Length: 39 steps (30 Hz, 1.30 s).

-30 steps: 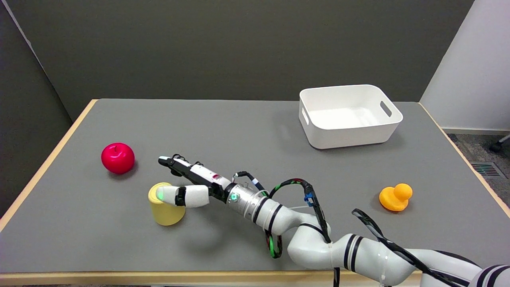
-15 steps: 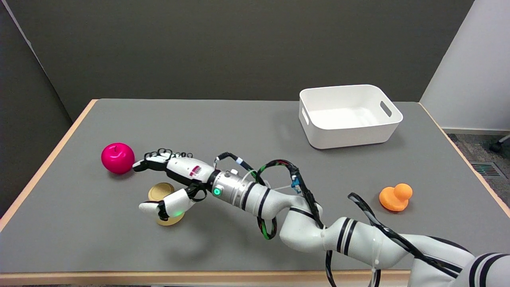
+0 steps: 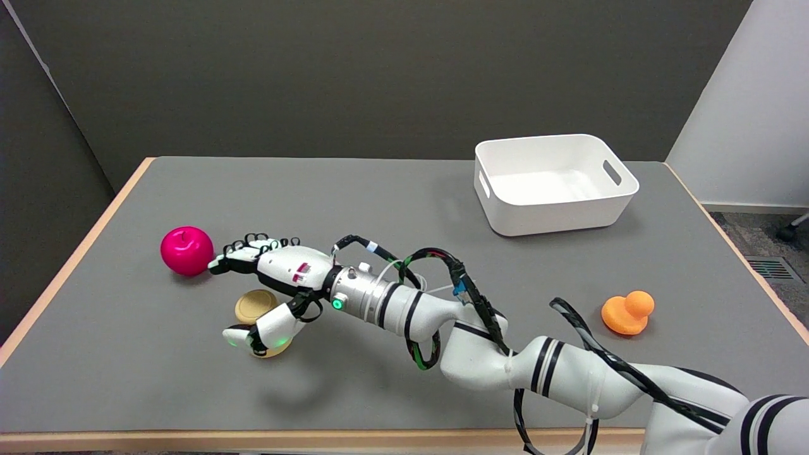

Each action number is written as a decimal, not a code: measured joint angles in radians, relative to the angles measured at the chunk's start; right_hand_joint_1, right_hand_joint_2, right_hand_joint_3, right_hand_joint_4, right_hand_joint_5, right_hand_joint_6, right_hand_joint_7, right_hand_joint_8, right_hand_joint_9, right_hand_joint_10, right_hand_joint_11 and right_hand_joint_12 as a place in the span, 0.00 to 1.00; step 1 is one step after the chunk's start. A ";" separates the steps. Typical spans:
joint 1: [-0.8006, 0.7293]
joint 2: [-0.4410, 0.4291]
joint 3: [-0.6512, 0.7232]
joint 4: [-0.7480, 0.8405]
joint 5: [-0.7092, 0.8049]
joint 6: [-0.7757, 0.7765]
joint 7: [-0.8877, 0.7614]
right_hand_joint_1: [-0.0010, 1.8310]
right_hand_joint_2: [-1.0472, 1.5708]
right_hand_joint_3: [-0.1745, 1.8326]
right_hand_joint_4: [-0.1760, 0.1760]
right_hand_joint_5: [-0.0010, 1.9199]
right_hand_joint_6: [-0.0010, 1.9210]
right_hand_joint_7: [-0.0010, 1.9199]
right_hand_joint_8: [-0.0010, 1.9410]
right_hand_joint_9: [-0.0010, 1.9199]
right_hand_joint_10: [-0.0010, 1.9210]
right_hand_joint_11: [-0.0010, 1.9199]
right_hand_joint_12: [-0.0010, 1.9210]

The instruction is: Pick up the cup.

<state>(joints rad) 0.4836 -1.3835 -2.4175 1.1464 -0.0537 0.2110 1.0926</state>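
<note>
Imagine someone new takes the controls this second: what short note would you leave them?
Right hand: fingers spread around the yellow cup, thumb on its near side, other fingers past its far side by the red apple; whether it touches the cup is unclear.
Cup: upside down on the grey table.
Done: hand is at the cup.
Left: close the fingers on it and lift.

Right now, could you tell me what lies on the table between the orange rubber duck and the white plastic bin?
Nothing: in the head view, only bare grey tabletop separates the orange rubber duck from the white plastic bin.
</note>
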 measured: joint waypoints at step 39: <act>-0.001 -0.001 0.003 -0.038 -0.060 -0.050 -0.008 0.67 0.77 0.34 0.18 0.25 0.51 0.39 0.63 0.35 0.67 0.34 0.90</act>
<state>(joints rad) 0.4830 -1.3847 -2.4142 1.1084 -0.1140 0.1606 1.0842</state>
